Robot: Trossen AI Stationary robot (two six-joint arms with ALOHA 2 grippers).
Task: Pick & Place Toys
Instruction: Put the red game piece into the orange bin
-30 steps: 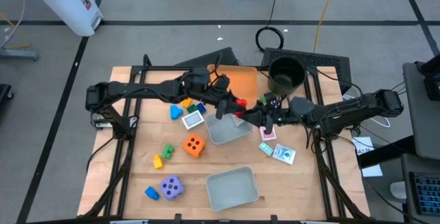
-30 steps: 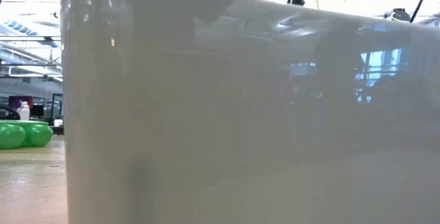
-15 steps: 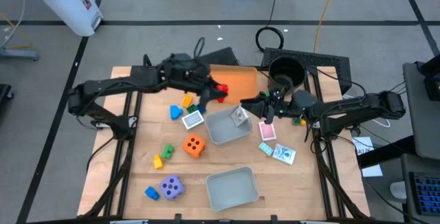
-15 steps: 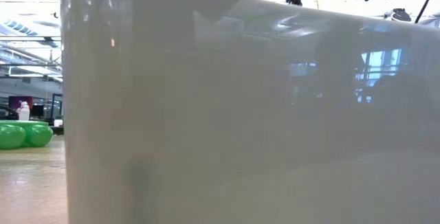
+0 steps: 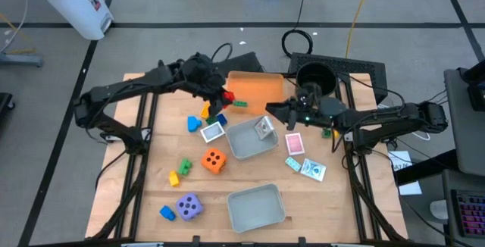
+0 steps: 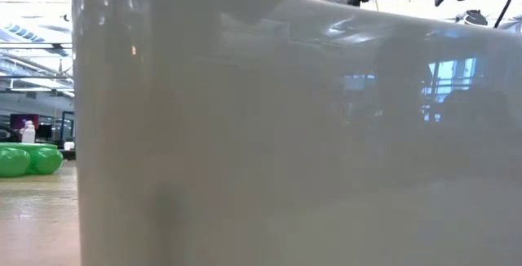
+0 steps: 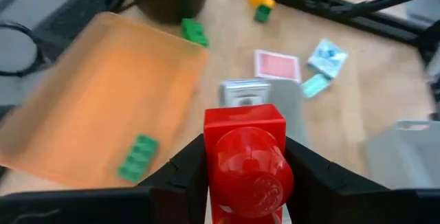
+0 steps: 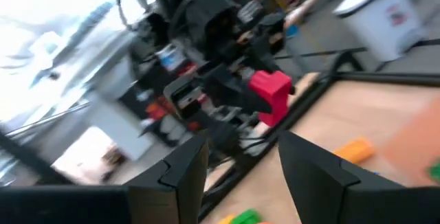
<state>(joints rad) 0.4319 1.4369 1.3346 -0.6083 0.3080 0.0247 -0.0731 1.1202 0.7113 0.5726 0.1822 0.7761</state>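
Left gripper clamps a red brick over the orange tray's edge; right gripper hangs parted, empty, near the black pot. No writing is legible.

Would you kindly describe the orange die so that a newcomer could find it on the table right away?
Start at the tilted grey tray in the middle of the wooden table. Just to its left, nearer the front edge, sits the orange die. It is the only orange cube with dark dots; the purple die lies farther forward.
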